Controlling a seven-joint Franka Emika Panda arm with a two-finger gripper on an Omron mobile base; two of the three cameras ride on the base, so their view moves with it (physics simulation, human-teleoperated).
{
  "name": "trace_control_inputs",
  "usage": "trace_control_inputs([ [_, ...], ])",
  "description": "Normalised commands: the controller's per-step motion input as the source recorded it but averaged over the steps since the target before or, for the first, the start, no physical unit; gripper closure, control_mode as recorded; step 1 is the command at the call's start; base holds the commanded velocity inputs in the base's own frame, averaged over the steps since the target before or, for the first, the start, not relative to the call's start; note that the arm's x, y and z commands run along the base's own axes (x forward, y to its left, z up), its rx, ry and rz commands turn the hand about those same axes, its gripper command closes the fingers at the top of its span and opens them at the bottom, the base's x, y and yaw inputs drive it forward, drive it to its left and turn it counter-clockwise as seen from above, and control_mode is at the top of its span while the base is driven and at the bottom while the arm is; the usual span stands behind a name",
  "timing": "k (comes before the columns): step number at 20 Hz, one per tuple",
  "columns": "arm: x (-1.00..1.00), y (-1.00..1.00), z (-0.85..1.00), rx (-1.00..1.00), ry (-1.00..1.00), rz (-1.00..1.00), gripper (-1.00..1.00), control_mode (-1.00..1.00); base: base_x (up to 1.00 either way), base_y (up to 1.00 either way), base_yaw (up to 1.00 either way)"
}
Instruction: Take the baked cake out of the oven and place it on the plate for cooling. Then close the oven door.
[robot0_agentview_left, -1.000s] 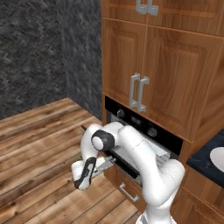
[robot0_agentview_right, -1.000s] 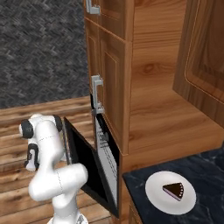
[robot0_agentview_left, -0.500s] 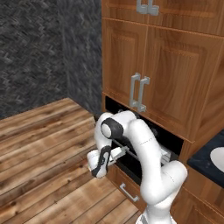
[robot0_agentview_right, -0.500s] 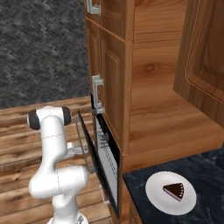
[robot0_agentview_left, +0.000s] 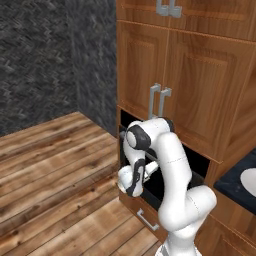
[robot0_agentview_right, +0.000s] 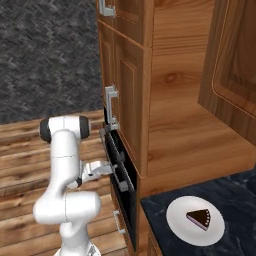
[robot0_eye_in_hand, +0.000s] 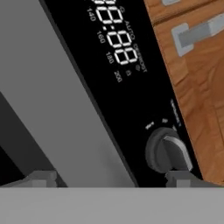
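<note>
Gripper (robot0_agentview_right: 111, 167) is right up against my oven door (robot0_agentview_right: 121, 172), which looks almost closed, fingers spread either side with nothing pinched, cake (robot0_agentview_right: 200, 218) already on the plate (robot0_agentview_right: 176, 212), and that stiff hinged panel probably just wants a flat shove near its handle.

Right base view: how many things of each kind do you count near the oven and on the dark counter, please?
Plate: 1
Baked cake: 1
Oven: 1
Oven knobs: 2
Grey cabinet handles: 2
Drawer handle under the oven: 1
Total: 8
</note>
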Motion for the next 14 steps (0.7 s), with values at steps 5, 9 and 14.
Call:
trace_control_inputs([
  [5, 0.12, -0.75, 0.22, 0.0, 0.02, 0.09, -1.0, -1.0, 0.0, 0.0, 0.0],
  [9, 0.19, -0.72, 0.25, 0.0, 0.06, 0.09, -1.0, -1.0, 0.0, 0.0, 0.0],
  [14, 0.16, -0.7, 0.27, 0.0, 0.1, 0.09, -1.0, -1.0, 0.0, 0.0, 0.0],
])
